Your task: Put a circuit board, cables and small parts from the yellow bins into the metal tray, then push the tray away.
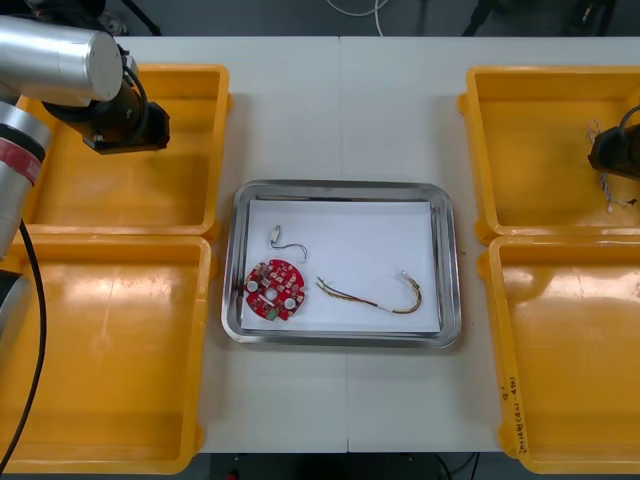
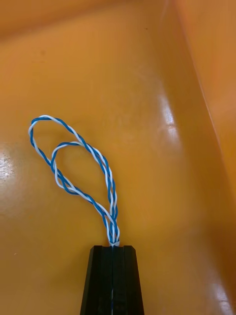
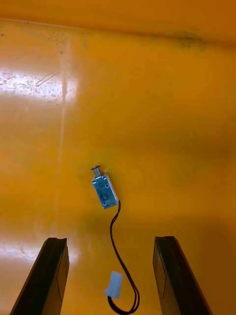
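My right gripper (image 2: 114,248) is shut on a twisted blue and white cable (image 2: 73,162), whose loops lie on the floor of the far right yellow bin (image 1: 540,150). In the front view this gripper (image 1: 612,160) sits at the right edge with the cable (image 1: 608,195) lying at its fingers. My left gripper (image 3: 110,241) is open above a small metal part (image 3: 104,191) with a black wire and white plug, which lies between and just beyond the fingers in the far left bin (image 1: 120,190). The metal tray (image 1: 345,187) holds a red circuit board (image 1: 275,290), a red and yellow cable (image 1: 375,295) and a small metal part (image 1: 278,238).
The near left bin (image 1: 100,350) and near right bin (image 1: 570,350) flank the tray. The left arm (image 1: 60,60) reaches in from the top left corner. Bare table lies beyond the tray's far rim.
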